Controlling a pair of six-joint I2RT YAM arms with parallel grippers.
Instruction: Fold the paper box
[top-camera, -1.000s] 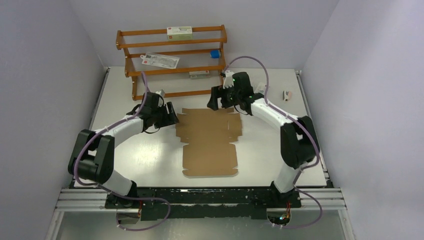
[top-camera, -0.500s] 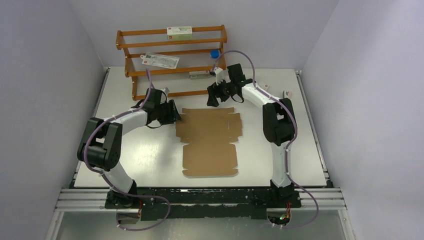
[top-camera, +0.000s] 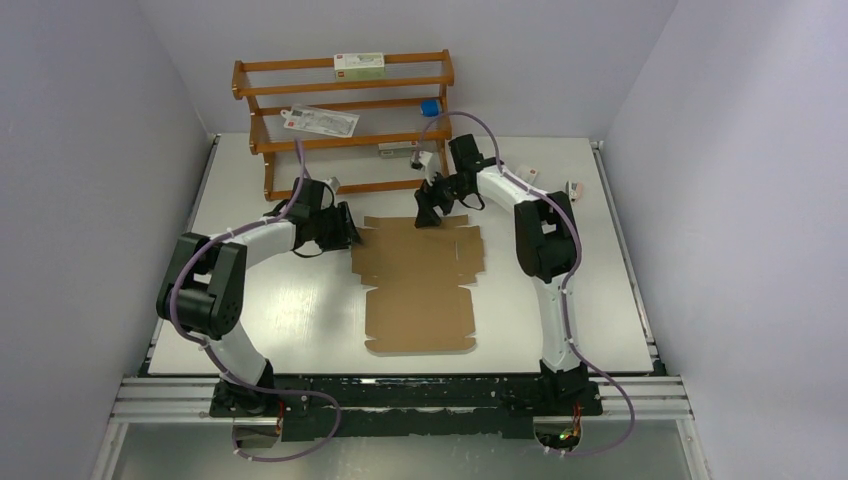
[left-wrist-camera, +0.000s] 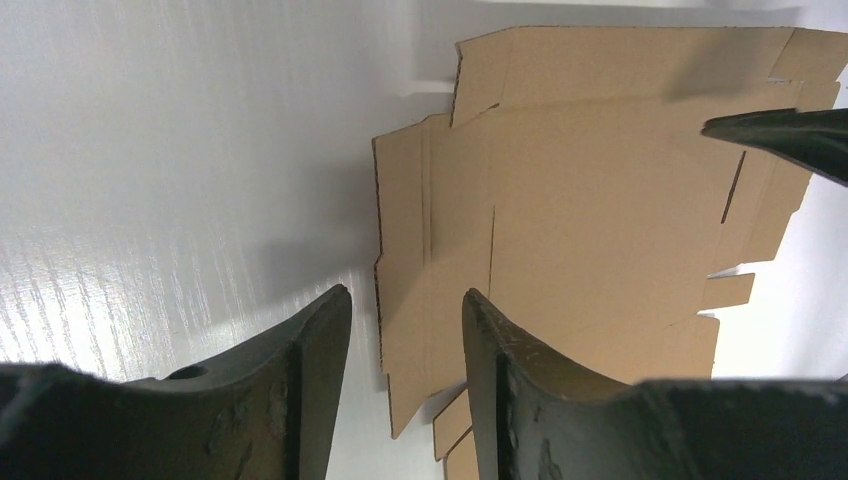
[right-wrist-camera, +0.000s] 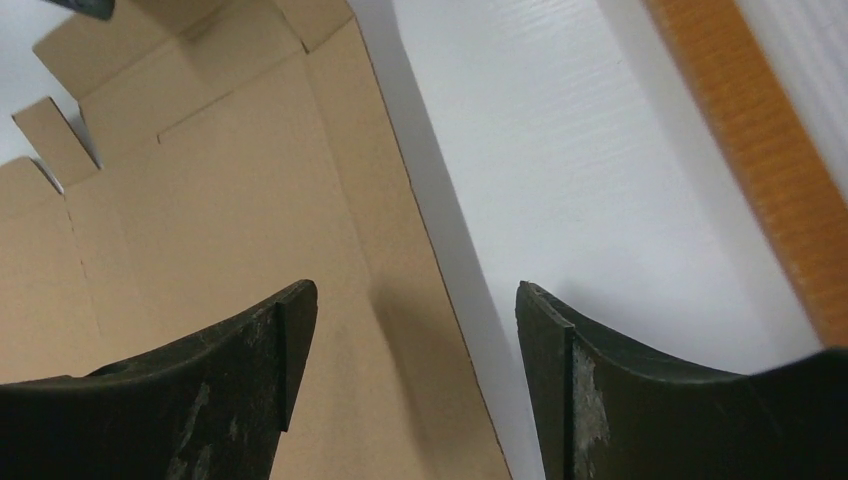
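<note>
Since a second ago the right arm has drawn its elbow in from the right side of the table (top-camera: 290, 320) and now stands stretched towards the far side, its gripper lowered onto the back edge of the cardboard. The left arm has pulled its elbow slightly inward, and the sheet itself has not shifted. Nearest the camera, both arm bases sit on the metal frame (top-camera: 400, 395) at the table's front edge. Just beyond them the paper box (top-camera: 420, 290) lies flat and unfolded near the middle of the table, its narrower panel towards the bases and its wider, flapped section farther back. The left gripper (top-camera: 350, 232) sits at the left edge of that wider section. In the left wrist view its fingers stand apart with a moderate gap and nothing clamped between them; the cardboard's left edge runs through that gap, and whether either fingertip touches the sheet cannot be told. Farther back, the right gripper (top-camera: 428, 215) is at the sheet's far edge, near its middle. In the right wrist view its jaws are spread wide, one finger over the cardboard and the other over bare table, holding nothing. A small object (top-camera: 573, 189) lies on the table well to the right. At the back stands a wooden rack (top-camera: 300, 88) carrying a white-and-green carton (top-camera: 358, 66), a flat packet (top-camera: 320, 121) and a blue item (top-camera: 430, 107).
</note>
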